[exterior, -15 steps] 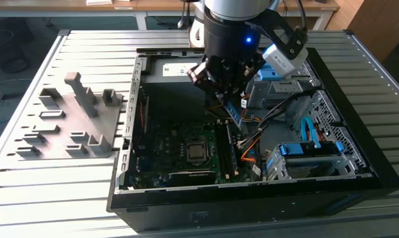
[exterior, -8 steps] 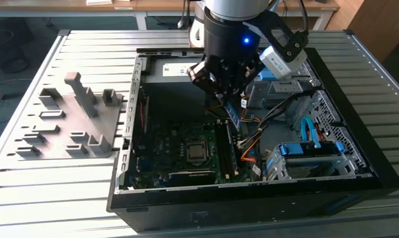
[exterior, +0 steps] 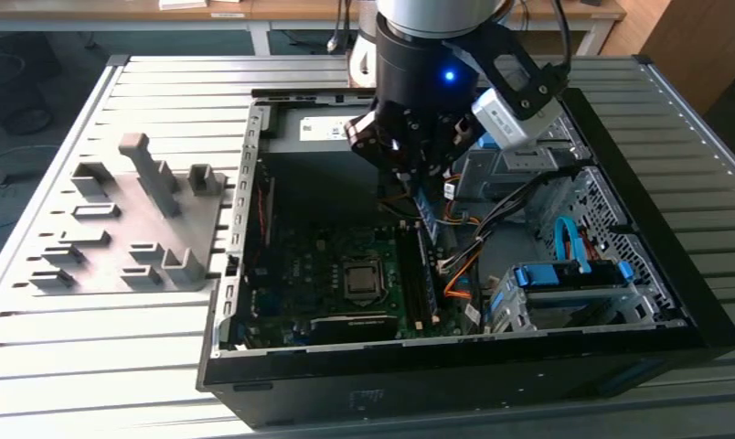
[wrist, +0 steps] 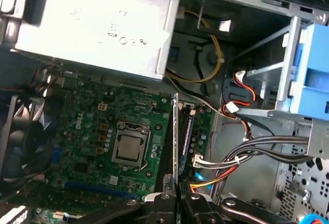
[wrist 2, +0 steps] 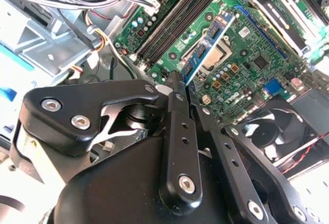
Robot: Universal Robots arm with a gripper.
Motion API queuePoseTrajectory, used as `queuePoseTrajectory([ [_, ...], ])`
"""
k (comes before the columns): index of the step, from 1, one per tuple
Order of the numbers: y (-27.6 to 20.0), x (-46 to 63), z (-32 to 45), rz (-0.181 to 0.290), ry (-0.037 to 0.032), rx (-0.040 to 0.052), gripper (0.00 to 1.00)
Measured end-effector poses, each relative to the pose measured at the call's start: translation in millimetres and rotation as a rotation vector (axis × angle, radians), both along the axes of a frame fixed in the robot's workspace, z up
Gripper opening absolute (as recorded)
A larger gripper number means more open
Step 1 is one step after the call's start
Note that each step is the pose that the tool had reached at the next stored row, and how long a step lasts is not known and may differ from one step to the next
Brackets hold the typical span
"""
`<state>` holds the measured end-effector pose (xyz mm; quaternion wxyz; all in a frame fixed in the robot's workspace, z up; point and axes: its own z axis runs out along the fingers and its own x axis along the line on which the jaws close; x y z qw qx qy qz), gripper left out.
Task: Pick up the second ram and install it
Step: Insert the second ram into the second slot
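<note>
Exterior view, from its left: gray holder blocks [exterior: 130, 224] stand near the table's [exterior: 173, 91] edge, and the open computer case [exterior: 465, 375] takes the middle. Over the motherboard [exterior: 331, 274] hangs the gripper [exterior: 422, 178], its fingers pressed together on the second ram [exterior: 431, 215] — carried on edge and in line with the long black slots [wrist 2: 172, 23], probably so that its contact edge can meet one squarely. By the case's wall on that view's right sits the blue-trimmed drive cage [exterior: 575, 279]. In the first wrist view the stick shows edge-on, its label hidden — whether its lower edge touches a slot I cannot tell.
</note>
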<state>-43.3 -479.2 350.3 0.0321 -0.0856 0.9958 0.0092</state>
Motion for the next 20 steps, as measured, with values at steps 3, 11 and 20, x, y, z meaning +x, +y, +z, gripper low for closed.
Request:
queuePoseTrajectory([
  [3,0.0,0.0,-0.1,-0.033,0.0000,0.0000,0.14],
  [11,0.0,0.0,-0.3,-0.115,0.0000,0.0000,0.14],
  [20,0.0,0.0,-0.6,-0.205,0.0000,0.0000,0.14],
])
